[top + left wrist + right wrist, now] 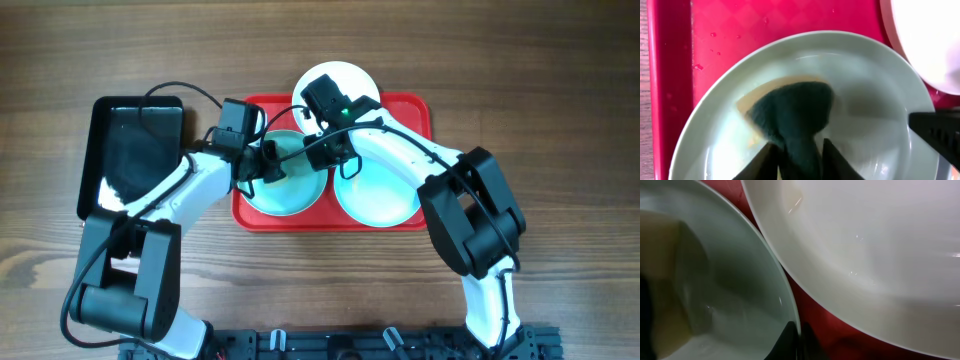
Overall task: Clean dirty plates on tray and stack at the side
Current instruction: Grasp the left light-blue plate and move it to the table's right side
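Left jaws closed tight on a dark green sponge (795, 115) with a yellow underside, pressed into the left turquoise plate (290, 195), whose surface looks wet and glossy. Right jaws almost closed, pinching that same plate's rim on the side next to the white plate (340, 78). All three plates sit on the red tray (415, 105): the left one and the right turquoise plate (380, 200) side by side along the edge nearest the robot, the white one behind them overhanging the far rim. A black tray (130, 150) lies to the left on the tabletop (550, 80).
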`<state>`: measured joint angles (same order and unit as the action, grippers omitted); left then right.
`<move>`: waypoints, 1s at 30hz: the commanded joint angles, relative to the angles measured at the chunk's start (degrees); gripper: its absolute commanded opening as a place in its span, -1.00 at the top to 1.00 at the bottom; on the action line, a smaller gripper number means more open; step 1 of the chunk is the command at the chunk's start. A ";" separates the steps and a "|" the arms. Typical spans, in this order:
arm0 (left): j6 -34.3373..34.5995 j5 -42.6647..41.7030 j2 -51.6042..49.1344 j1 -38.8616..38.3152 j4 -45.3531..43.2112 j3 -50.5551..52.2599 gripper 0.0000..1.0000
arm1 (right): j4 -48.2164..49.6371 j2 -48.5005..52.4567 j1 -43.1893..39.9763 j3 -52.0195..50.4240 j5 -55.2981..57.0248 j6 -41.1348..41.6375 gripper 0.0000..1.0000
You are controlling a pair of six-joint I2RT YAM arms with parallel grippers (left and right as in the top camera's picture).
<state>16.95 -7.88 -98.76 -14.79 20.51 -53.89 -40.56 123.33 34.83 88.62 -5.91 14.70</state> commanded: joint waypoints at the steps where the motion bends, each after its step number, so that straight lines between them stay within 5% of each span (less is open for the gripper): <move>1: 1.75 0.48 1.16 0.15 -0.22 0.13 0.63 | -0.66 2.14 -0.20 0.00 3.13 -1.20 0.91; 3: 1.79 0.48 0.92 0.15 -0.37 1.22 0.92 | -0.66 2.14 -0.20 0.00 3.13 -1.22 0.91; 6: 3.02 2.08 -2.73 0.15 0.00 2.16 0.92 | -0.68 2.14 -0.20 0.00 3.15 -1.22 0.91; 12: 3.02 34.34 0.94 0.15 7.41 1.68 0.92 | -1.07 2.14 -0.20 0.00 3.15 -1.68 0.91; 13: 2.99 31.12 3.78 0.09 6.97 0.59 0.92 | -1.09 2.14 -0.20 0.00 3.15 -1.64 0.91; 16: 3.02 -0.81 5.49 0.00 -2.80 0.42 0.92 | -1.09 2.14 -0.20 0.00 3.13 -1.62 0.91; 17: 3.06 -5.55 4.72 -0.26 -4.11 0.42 0.92 | -1.07 2.14 -0.20 0.00 3.13 -1.60 0.91; 21: 4.96 -5.64 -4.24 -3.34 -5.14 0.42 0.92 | -1.07 2.14 -0.20 0.00 3.13 -1.62 0.91; 27: 4.98 30.03 -3.45 -3.21 -0.74 0.39 0.92 | -1.36 2.14 -0.33 0.00 3.15 -1.66 0.91; 30: 4.98 35.78 3.93 -3.04 -2.12 0.39 0.92 | -2.27 2.14 -0.24 0.00 2.93 -3.69 0.91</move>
<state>21.74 16.73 -100.55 -18.92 19.53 -54.28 -41.28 123.35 34.94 88.75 -5.74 13.63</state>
